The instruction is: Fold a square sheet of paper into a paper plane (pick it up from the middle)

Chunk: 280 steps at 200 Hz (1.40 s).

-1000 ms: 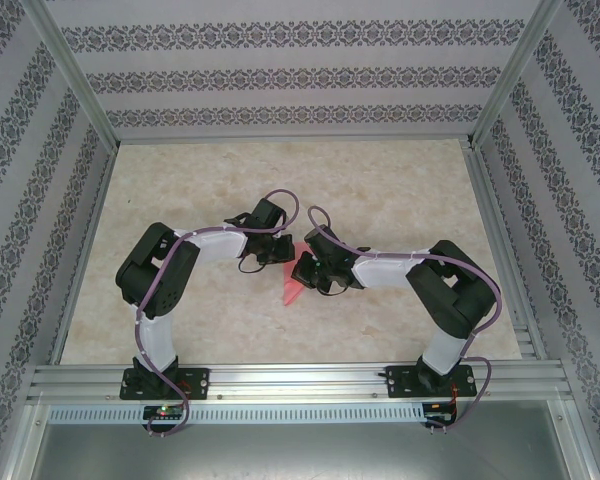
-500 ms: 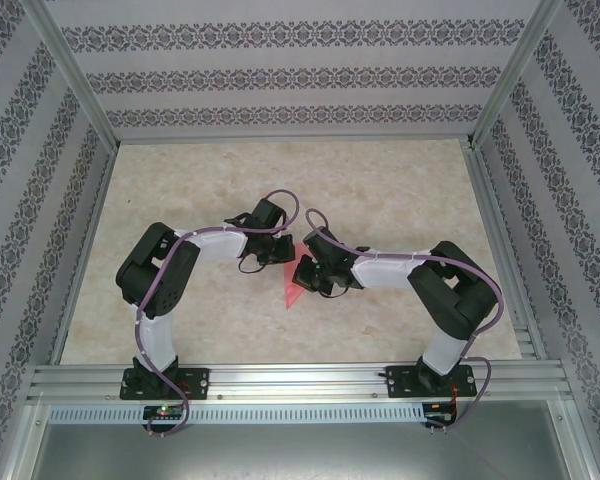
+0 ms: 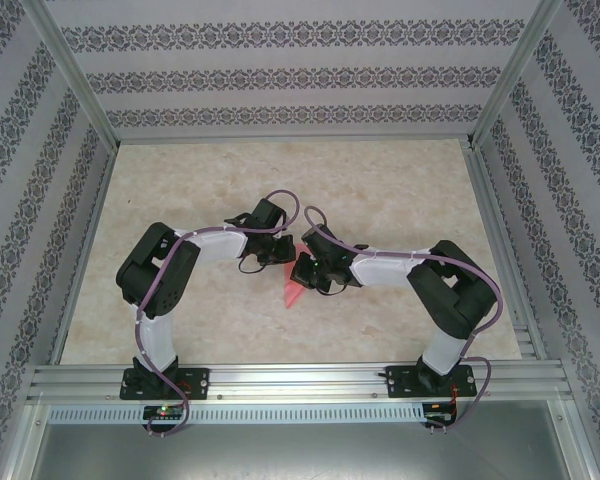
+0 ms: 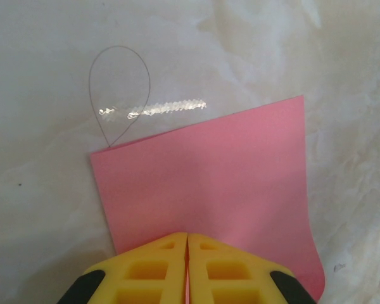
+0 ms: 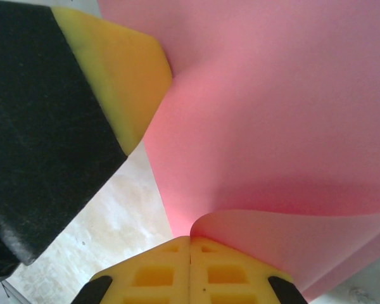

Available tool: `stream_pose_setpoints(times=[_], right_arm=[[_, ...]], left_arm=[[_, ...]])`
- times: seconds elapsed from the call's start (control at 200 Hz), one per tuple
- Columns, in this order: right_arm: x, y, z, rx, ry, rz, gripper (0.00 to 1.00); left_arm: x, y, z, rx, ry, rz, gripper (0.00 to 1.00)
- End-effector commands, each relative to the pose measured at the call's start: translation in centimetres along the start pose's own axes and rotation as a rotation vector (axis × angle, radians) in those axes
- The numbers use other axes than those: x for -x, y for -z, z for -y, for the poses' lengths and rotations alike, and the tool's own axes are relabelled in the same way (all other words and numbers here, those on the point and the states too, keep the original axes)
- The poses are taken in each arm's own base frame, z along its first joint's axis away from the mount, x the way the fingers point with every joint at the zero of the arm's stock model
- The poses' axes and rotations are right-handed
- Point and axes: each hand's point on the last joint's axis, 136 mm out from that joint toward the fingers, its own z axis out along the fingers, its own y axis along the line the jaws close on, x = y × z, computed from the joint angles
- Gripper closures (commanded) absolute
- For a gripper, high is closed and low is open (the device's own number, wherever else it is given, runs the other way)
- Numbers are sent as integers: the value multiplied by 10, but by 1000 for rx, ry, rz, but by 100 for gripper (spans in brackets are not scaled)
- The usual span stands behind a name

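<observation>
The left gripper (image 4: 187, 235) is pressing its yellow fingers together with no gap showing, and they are resting on top of the square sheet of paper (image 4: 209, 177). A thin pink line is showing in the seam between them. From there the pink sheet is lying flat on the pale marbled worktop (image 4: 44, 209), its far edge ending just beside a glinting strip (image 4: 152, 109) and a thin dark loop (image 4: 120, 95) (what either of them is, I cannot tell).

The right gripper (image 5: 190, 239) is also holding its jaws fully together, pinching the paper (image 5: 272, 114), which is curling up out of the fingertips in a rounded fold and spreading wide above them. One black-and-yellow finger (image 5: 114, 82) of the left gripper is sitting against the sheet's left side in the right wrist view.

From above, the left gripper (image 3: 280, 250) and the right gripper (image 3: 302, 268) are meeting near the middle of the worktop (image 3: 400, 200). The paper (image 3: 293, 291) is poking out below them as a pink point aimed toward the near edge.
</observation>
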Motion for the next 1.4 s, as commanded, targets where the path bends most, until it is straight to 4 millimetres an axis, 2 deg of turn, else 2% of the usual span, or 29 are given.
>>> stream_pose_setpoints(times=[0.0, 0.16, 1.044, 1.394], right_arm=[[-4, -2, -2, -10, 37, -8, 95], [-8, 1, 4, -28, 41, -8, 95], [-3, -3, 15, -59, -10, 23, 94], [0, -5, 12, -43, -13, 27, 94]], left_arm=[[-15, -10, -14, 25, 10, -54, 90], [-16, -10, -14, 25, 10, -55, 90], [-16, -10, -14, 23, 12, -54, 90], [-16, -9, -13, 22, 10, -54, 90]])
